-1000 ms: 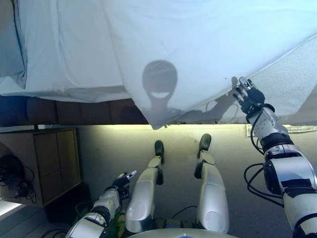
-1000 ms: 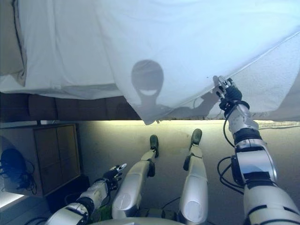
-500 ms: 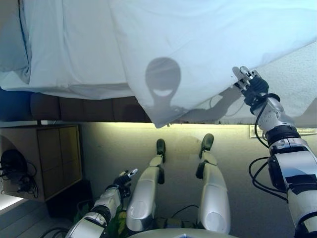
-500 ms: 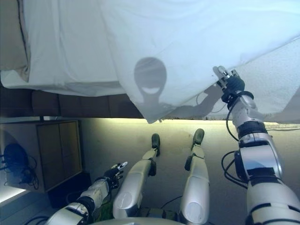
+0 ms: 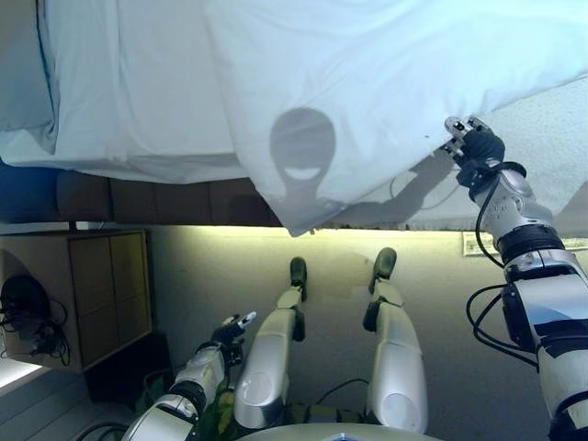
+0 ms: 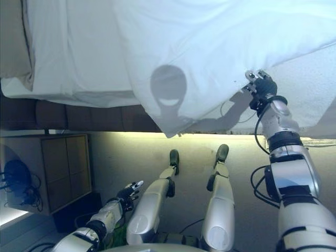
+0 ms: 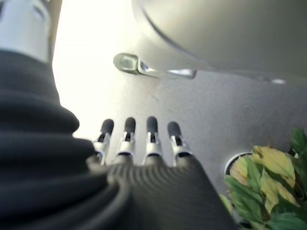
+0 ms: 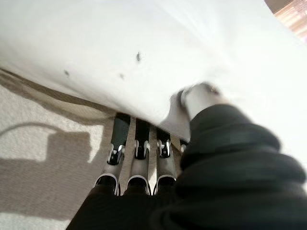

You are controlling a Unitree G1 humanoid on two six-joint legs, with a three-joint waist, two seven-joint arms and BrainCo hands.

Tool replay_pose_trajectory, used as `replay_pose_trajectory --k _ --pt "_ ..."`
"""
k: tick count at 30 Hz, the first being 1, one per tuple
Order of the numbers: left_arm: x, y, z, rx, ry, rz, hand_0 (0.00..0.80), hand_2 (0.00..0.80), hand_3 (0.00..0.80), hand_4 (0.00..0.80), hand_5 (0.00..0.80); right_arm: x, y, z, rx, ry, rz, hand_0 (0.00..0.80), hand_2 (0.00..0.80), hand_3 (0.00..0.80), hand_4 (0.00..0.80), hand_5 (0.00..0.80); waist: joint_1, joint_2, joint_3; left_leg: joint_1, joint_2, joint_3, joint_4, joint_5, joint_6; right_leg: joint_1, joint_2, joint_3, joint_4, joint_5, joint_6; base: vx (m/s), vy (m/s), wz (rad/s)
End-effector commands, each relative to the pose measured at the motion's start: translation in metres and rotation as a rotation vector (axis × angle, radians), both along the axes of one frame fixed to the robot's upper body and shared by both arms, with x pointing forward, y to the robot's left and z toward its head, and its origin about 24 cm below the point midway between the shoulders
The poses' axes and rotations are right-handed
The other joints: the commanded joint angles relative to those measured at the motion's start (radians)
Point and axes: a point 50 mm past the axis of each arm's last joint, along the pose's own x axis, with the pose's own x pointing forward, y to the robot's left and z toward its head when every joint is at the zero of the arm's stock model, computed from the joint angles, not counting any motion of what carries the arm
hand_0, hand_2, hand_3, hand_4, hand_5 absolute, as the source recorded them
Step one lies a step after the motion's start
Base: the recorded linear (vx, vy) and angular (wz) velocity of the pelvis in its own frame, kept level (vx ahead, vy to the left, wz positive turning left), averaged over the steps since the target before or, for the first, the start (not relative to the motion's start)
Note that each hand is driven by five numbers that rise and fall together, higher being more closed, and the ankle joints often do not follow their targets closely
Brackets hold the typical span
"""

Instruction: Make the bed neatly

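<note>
A white duvet (image 5: 367, 83) lies skewed across the bed, one corner hanging over the near edge. My right hand (image 5: 473, 147) is at the duvet's near right edge. In the right wrist view its fingers (image 8: 136, 143) reach under the duvet (image 8: 120, 43) and its thumb (image 8: 199, 98) presses the cloth from above, pinching the edge. Bare textured mattress (image 5: 551, 138) shows to the right of the hand. My left hand (image 5: 230, 329) hangs low beside my left leg, open and empty, and it also shows in the left wrist view (image 7: 139, 139).
A white sheet (image 5: 129, 92) covers the bed's left part, with a pillow (image 5: 18, 64) at the far left. The dark bed base (image 5: 165, 202) runs along the near side. A wooden cabinet (image 5: 101, 294) stands on the floor at left. A leafy plant (image 7: 268, 191) is near my left hand.
My right hand has moved to the right and slightly farther along the bed, closing on the duvet edge. The left hand has not moved.
</note>
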Motion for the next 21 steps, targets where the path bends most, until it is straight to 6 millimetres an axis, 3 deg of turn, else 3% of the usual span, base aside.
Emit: replay_pose_trajectory --k 1,14,21 --pt "-0.013 0.016 -0.004 0.043 0.033 -0.017 0.0 0.0 0.0 0.0 0.0 0.008 0.012 0.042 -0.072 -0.118 0.031 0.8 0.8 0.8 0.8 0.8 0.019 -0.016 -0.006 -0.033 -0.009 0.0 0.009 0.063 -0.003 0.038 -0.026 0.017 0.007 0.003 0.075 0.019 0.011 0.07" --pt "-0.023 0.03 -0.009 0.084 0.072 -0.008 0.0 0.0 0.0 0.0 0.0 0.006 0.023 -0.008 0.001 0.029 0.101 0.8 0.8 0.8 0.8 0.8 0.035 -0.051 -0.073 0.081 0.003 0.006 -0.048 0.052 -0.005 0.162 -0.037 0.0 -0.057 0.008 0.085 0.005 0.002 0.02" --pt "-0.034 0.04 -0.013 0.11 0.103 0.021 0.0 0.0 0.0 0.0 0.0 -0.004 0.041 -0.058 0.075 0.134 0.195 0.8 0.8 0.8 0.8 0.8 0.043 -0.08 -0.141 0.172 0.018 0.012 -0.112 0.061 -0.014 0.274 -0.037 -0.023 -0.122 0.012 0.095 0.033 -0.008 0.03"
